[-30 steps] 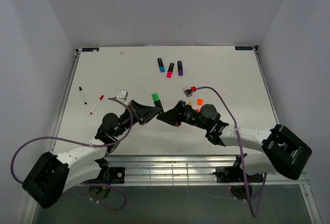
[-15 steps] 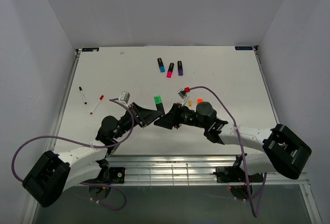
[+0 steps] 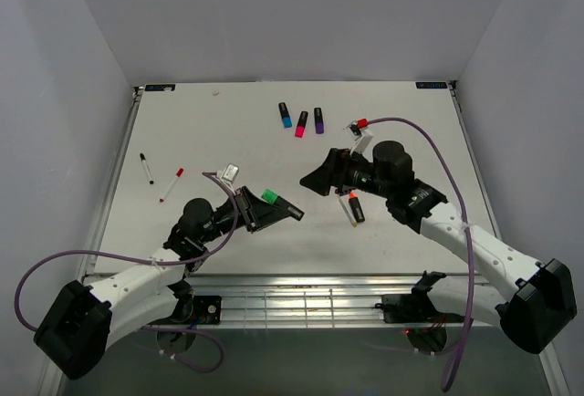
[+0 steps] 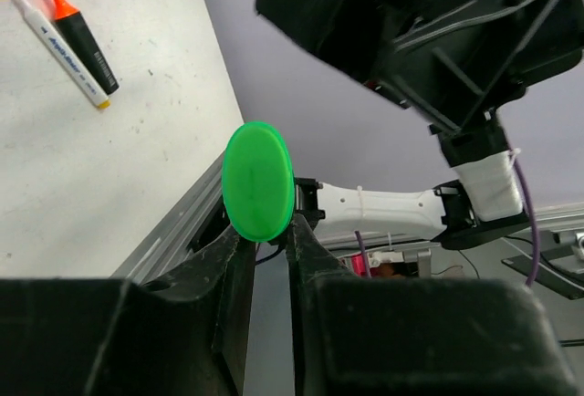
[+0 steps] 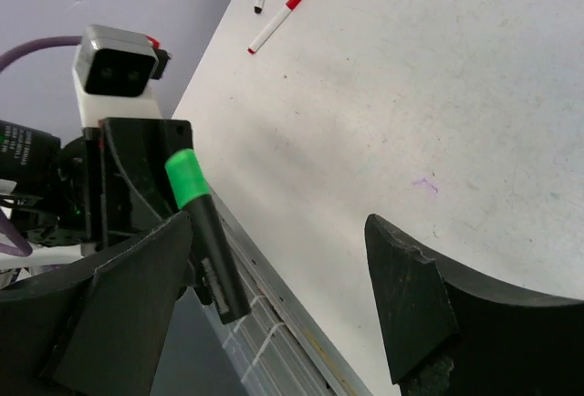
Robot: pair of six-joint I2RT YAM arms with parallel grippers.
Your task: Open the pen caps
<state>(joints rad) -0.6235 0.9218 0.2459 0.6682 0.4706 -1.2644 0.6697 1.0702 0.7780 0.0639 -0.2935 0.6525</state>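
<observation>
My left gripper (image 3: pixel 258 210) is shut on a stubby black marker (image 3: pixel 285 208), gripping it by its body, the green cap (image 3: pixel 268 196) free, and holds it above the table's near edge. In the left wrist view the cap's round end (image 4: pixel 258 191) shows above the fingers (image 4: pixel 212 273). My right gripper (image 3: pixel 317 178) stands open and empty, apart from the marker, to its right and farther back. In the right wrist view the green-capped marker (image 5: pixel 208 236) shows beside my left finger (image 5: pixel 128 305). Markers with blue (image 3: pixel 286 121), pink (image 3: pixel 300 130) and purple (image 3: pixel 319 127) caps lie at the back.
An uncapped orange-tipped marker (image 3: pixel 355 207) and a thin white pen (image 3: pixel 347 209) lie under the right arm. Two thin white pens, one black-capped (image 3: pixel 146 168) and one red-capped (image 3: pixel 172 184), lie at the left. The metal rail (image 3: pixel 301 277) runs along the near edge.
The right gripper has opened, let go and pulled away to the right and back. The left gripper has drawn the green-capped marker nearer and turned it.
</observation>
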